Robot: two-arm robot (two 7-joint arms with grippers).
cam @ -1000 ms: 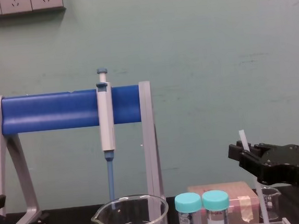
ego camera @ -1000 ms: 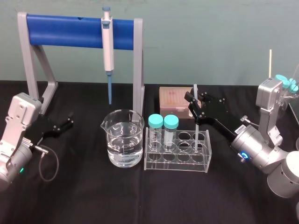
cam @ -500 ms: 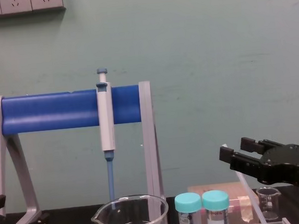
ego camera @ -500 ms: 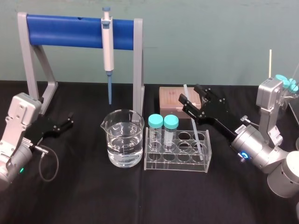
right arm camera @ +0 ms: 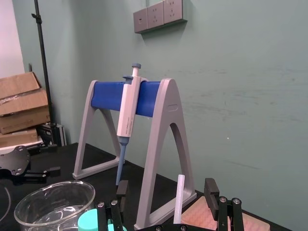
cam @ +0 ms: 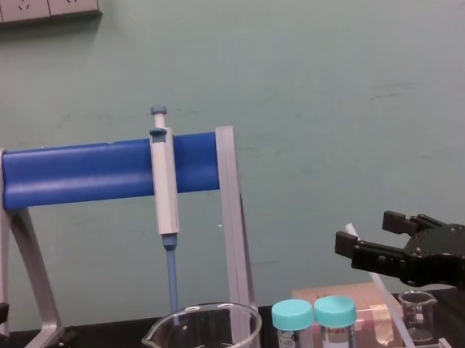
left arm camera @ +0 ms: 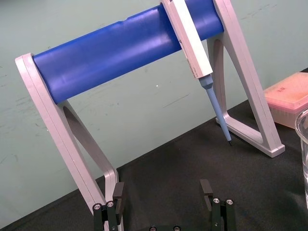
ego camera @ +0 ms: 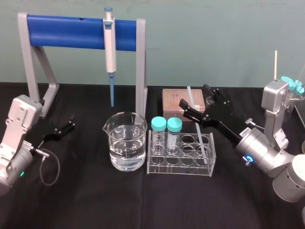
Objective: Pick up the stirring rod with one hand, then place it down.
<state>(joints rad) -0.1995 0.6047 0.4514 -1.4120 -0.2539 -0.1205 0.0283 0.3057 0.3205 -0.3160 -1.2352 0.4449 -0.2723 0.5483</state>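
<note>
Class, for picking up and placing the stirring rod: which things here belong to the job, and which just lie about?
Job: stirring rod; right gripper, open around it.
Lying about: pipette; stand; beaker; tube rack; capped tubes; pink box; left gripper, parked left.

tube rack (ego camera: 181, 170) below right pincer (ego camera: 193, 95), beaker (ego camera: 125, 139) leftward
</note>
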